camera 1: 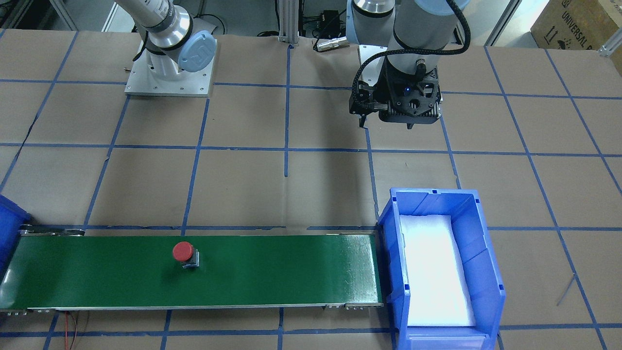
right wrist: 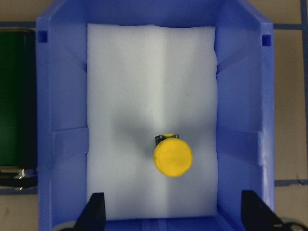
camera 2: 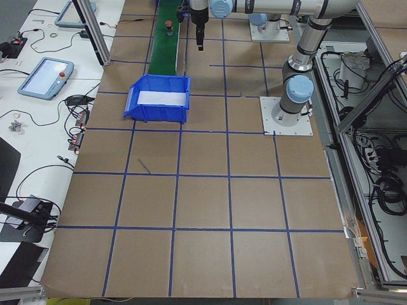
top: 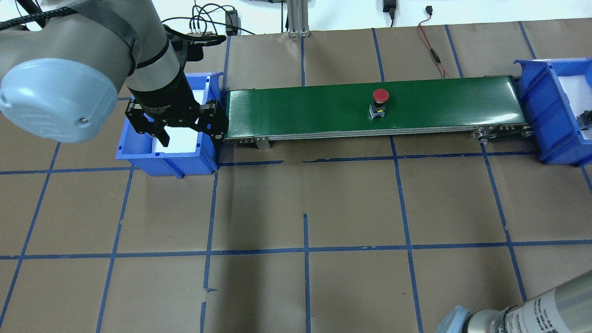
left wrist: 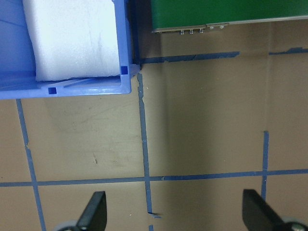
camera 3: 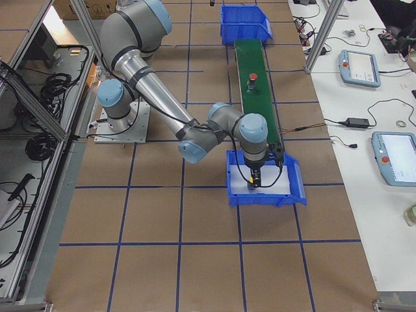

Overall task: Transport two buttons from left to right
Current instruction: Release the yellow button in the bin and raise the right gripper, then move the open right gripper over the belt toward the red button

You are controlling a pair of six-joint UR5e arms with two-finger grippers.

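A red button [camera 1: 184,253] stands upright on the green conveyor belt [camera 1: 272,272], also seen in the overhead view as the red button [top: 380,99]. A yellow button [right wrist: 173,157] rests on white foam inside the right blue bin [right wrist: 240,120]. My right gripper [right wrist: 173,196] hovers open above that bin, its fingers well apart from the yellow cap and holding nothing. My left gripper [top: 185,134] is open and empty, raised over bare table beside the left blue bin [top: 138,155]. In the left wrist view the left gripper [left wrist: 174,195] looks down on bare table beside the bin corner.
The left bin [camera 1: 393,253] holds only white foam [camera 1: 435,272] and sits against one belt end. The other bin [camera 3: 296,188] sits at the opposite end. Brown paper with blue tape lines [top: 305,249] covers the table. Cables [top: 432,51] lie behind the belt.
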